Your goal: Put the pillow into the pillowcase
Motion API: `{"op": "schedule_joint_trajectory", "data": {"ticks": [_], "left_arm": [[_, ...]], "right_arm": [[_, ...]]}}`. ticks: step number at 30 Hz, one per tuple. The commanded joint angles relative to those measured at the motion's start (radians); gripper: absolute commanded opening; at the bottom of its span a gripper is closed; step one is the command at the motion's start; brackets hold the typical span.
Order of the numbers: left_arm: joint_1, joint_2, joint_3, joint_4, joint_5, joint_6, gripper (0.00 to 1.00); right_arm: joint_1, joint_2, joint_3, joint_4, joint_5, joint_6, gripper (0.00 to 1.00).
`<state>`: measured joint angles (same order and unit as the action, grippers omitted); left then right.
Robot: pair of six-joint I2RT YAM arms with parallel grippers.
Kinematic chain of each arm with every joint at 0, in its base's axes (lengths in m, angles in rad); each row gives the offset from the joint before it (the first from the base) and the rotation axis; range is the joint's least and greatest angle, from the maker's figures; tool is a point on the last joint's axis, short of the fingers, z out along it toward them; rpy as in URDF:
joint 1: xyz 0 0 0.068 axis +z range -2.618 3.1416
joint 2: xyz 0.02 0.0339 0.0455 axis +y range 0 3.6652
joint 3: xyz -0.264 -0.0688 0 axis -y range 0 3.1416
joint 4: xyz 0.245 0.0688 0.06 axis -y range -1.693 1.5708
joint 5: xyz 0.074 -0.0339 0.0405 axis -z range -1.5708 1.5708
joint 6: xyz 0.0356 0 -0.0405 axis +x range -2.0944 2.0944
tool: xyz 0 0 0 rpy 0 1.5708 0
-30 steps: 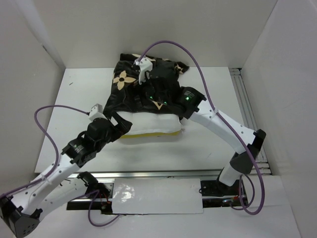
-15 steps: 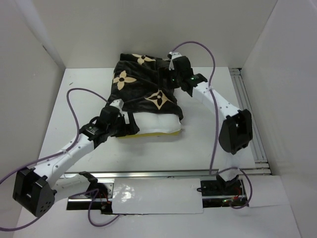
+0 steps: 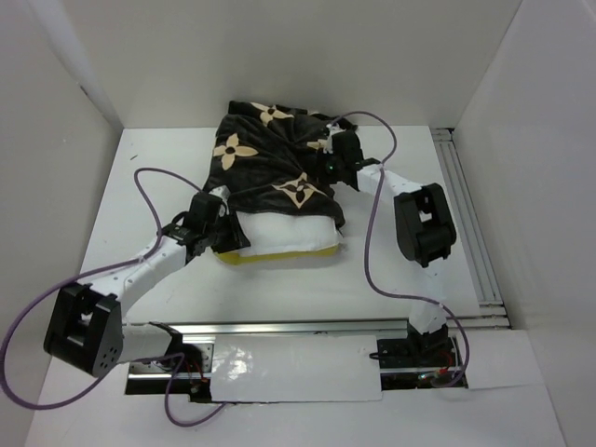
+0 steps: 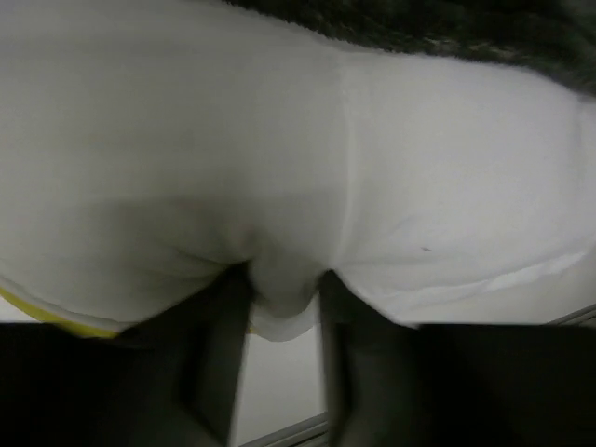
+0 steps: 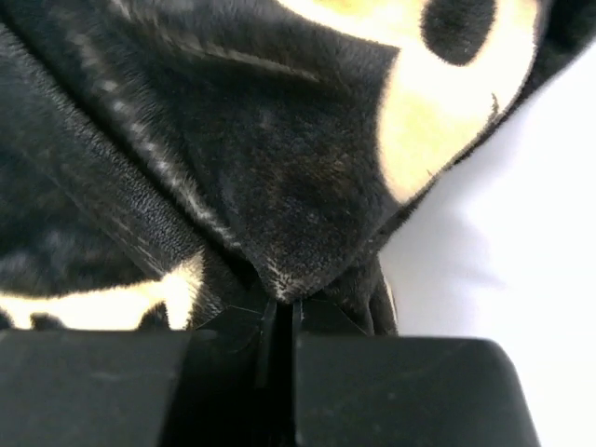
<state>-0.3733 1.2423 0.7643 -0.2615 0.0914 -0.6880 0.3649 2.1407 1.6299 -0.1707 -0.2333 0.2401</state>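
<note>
Within the last second both arms had gone from hovering with jaws spread to gripping. The right gripper [image 5: 279, 305] had left the middle of the pillowcase [image 3: 265, 172] for its far right edge, and its wrist view showed the jaws pressed together on a pinched ridge of dark plush. The left gripper [image 4: 279, 296] had dropped to the left near corner of the pillow [image 3: 289, 237], and its fingers [image 4: 216, 354] were squeezing a small pucker of white cover between them. The pillow lay at the middle of the desk [image 3: 149, 177], with its near strip and yellow trim exposed. Its far part lay beneath the pillowcase, which was bunched toward the far edge. Whether that far part was already inside the opening or only under loose fabric could not be told from above. With one hold on each item, the stuffing step looked set to begin, probably by pushing the pillow farther in while the case was drawn over it. The pinch on the pillow looked shallow, so it might slip under a firm push.
</note>
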Motion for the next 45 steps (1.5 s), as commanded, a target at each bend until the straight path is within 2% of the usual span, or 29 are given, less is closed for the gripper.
{"op": "schedule_joint_trajectory", "data": {"ticks": [1, 3, 4, 6, 9, 11, 12, 14, 15, 16, 18, 21, 22, 23, 25, 26, 27, 30, 36, 37, 40, 43, 45], "left_arm": [[0.039, 0.083, 0.039, 0.071, 0.024, 0.008, 0.36], [0.054, 0.121, 0.090, 0.080, 0.024, 0.008, 0.09], [0.066, 0.141, 0.108, 0.118, 0.024, 0.008, 0.00], [0.077, 0.206, 0.185, 0.130, 0.024, 0.021, 0.00], [0.097, 0.308, 0.272, 0.180, 0.085, 0.047, 0.00], [0.106, 0.365, 0.371, 0.191, 0.148, 0.056, 0.00], [0.106, 0.391, 0.403, 0.179, 0.172, 0.068, 0.00], [0.117, 0.451, 0.498, 0.125, 0.215, 0.068, 0.00], [0.117, 0.451, 0.512, 0.107, 0.215, 0.068, 0.00], [0.117, 0.451, 0.498, 0.094, 0.206, 0.068, 0.00], [0.126, 0.390, 0.452, 0.094, 0.176, 0.059, 0.01], [0.163, 0.268, 0.342, 0.085, 0.139, 0.036, 0.19], [0.172, 0.232, 0.295, 0.085, 0.121, 0.036, 0.34], [0.186, 0.197, 0.276, 0.052, 0.067, 0.015, 0.42], [0.197, 0.099, 0.245, 0.016, 0.013, 0.004, 0.64], [0.197, 0.067, 0.218, -0.001, -0.030, -0.007, 1.00], [0.212, 0.036, 0.205, -0.027, -0.044, -0.007, 1.00], [0.243, -0.058, 0.173, -0.076, -0.068, -0.018, 1.00], [0.312, -0.161, 0.142, -0.225, -0.142, -0.070, 1.00], [0.330, -0.174, 0.121, -0.252, -0.142, -0.070, 1.00], [0.361, -0.233, 0.089, -0.272, -0.154, -0.080, 1.00], [0.381, -0.270, 0.078, -0.308, -0.194, -0.104, 1.00], [0.381, -0.270, 0.078, -0.308, -0.164, -0.104, 1.00]], "right_arm": [[0.003, -0.190, -0.219, 0.077, -0.020, 0.074, 0.00], [0.014, -0.342, -0.324, 0.077, 0.052, 0.090, 0.00], [0.049, -0.397, -0.434, 0.077, 0.077, 0.105, 0.00], [0.081, -0.553, -0.533, 0.053, 0.162, 0.134, 0.00], [0.170, -0.691, -0.666, -0.042, 0.274, 0.226, 0.00], [0.241, -0.810, -0.741, -0.095, 0.275, 0.265, 0.00], [0.256, -0.852, -0.742, -0.119, 0.253, 0.265, 0.07], [0.290, -0.872, -0.708, -0.245, 0.308, 0.226, 0.40], [0.301, -0.872, -0.685, -0.284, 0.412, 0.213, 0.48], [0.311, -0.883, -0.661, -0.352, 0.470, 0.196, 0.63], [0.321, -0.892, -0.576, -0.403, 0.569, 0.168, 0.75], [0.339, -0.916, -0.489, -0.432, 0.585, 0.101, 0.85], [0.356, -0.917, -0.469, -0.443, 0.585, 0.100, 0.88], [0.380, -0.906, -0.423, -0.452, 0.575, 0.065, 0.94], [0.411, -0.860, -0.374, -0.461, 0.586, 0.056, 0.95], [0.448, -0.839, -0.329, -0.461, 0.597, 0.027, 0.95], [0.466, -0.812, -0.303, -0.452, 0.606, 0.016, 1.00], [0.563, -0.667, -0.168, -0.441, 0.673, -0.054, 1.00], [0.673, -0.306, 0.120, -0.467, 0.603, -0.151, 1.00], [0.674, -0.219, 0.152, -0.493, 0.603, -0.151, 1.00], [0.664, -0.101, 0.289, -0.539, 0.693, -0.119, 1.00], [0.631, 0.014, 0.363, -0.549, 0.693, -0.091, 1.00], [0.621, 0.082, 0.393, -0.573, 0.693, -0.078, 1.00]]}}
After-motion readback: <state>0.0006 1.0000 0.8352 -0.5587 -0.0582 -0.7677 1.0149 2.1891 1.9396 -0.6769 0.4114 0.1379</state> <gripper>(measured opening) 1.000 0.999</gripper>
